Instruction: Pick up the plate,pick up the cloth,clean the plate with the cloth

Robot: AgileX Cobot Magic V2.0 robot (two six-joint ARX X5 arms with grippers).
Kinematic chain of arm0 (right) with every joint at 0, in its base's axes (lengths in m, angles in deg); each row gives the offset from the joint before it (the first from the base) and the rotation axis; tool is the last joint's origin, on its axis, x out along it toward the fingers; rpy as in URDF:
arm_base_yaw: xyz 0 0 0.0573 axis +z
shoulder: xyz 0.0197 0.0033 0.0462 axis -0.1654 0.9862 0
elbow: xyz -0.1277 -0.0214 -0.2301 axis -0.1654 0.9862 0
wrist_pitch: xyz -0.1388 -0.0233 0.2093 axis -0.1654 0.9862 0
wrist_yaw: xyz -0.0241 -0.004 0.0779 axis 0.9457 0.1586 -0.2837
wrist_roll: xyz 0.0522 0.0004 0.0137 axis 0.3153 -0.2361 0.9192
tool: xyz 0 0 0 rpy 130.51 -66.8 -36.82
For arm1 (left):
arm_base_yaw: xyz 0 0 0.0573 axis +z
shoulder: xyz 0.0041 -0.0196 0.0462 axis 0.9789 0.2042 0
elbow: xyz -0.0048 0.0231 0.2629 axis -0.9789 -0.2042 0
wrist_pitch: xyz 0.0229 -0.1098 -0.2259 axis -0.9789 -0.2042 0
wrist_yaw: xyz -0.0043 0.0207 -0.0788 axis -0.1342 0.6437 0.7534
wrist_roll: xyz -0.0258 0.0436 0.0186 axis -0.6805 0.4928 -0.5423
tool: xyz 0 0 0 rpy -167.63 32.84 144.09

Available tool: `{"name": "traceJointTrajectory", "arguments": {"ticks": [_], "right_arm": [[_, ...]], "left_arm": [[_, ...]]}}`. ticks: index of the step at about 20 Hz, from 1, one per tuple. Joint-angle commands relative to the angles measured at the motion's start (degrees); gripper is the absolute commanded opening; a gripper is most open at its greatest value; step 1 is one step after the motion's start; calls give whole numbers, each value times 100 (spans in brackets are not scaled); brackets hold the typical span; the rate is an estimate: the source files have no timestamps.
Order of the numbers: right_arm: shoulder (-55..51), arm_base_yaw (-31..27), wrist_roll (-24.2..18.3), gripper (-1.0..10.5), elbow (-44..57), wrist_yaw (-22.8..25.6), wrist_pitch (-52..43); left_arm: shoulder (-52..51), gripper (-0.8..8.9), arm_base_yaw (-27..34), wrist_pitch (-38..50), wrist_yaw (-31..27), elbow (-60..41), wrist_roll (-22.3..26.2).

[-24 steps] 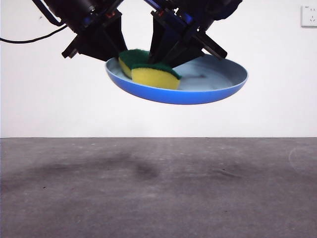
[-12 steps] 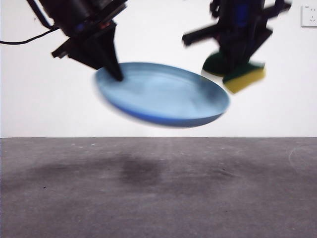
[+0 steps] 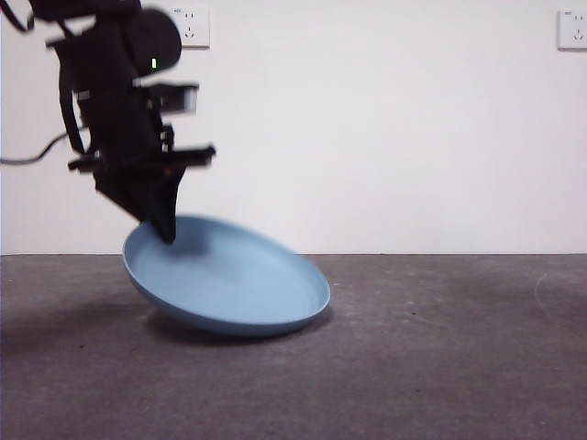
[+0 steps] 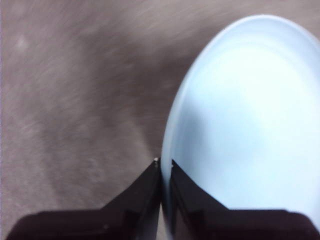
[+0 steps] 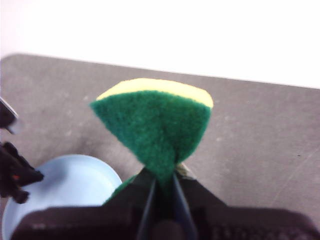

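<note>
Your left gripper (image 3: pixel 165 229) is pinching the rim of the plate (image 3: pixel 234 289). The plate tilts down from it, with its far edge on the table (image 3: pixel 440 367). Your right gripper (image 5: pixel 162 187) squeezes the cloth (image 5: pixel 155 125), high above the plate.

The plate (image 3: pixel 229 289) rests tilted on the grey tabletop (image 3: pixel 440 357), its lower right edge touching the surface and its upper left edge raised. Its pale blue inside faces up and toward the camera. A dark arm comes down from the upper left, and its gripper (image 3: pixel 167 231) pinches the raised left rim of the plate, jaws closed on it. The arm looks slightly blurred. A shadow lies on the tabletop under and to the left of the plate. Behind stands a white wall with a socket (image 3: pixel 191 26) near the arm and another socket (image 3: pixel 572 29) at the top right corner.
</note>
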Motion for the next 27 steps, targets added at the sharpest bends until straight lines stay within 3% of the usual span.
{"name": "traceJointTrajectory", "arguments": {"ticks": [1,5,6,10,20,27], "right_arm": [[-203,9,131,-16,52,-7,221],[-367,9,144,-16,52,-2,643],[-372,9,146,-16,52,-2,728],[-249,9,188,-16,52,-7,938],[1139,-168,188,-16,52,-70,787],[2820,-660,184,-14,52,-1508,278]], "left_arm": [[376,-8,118,181,-214,-37,76],[671,6,229,216,-190,-37,72],[717,47,236,214,-186,-37,72],[752,425,238,221,-179,-37,72],[-90,436,225,22,-160,-24,-234],[-1646,436,214,-691,-2,-24,-229]]}}
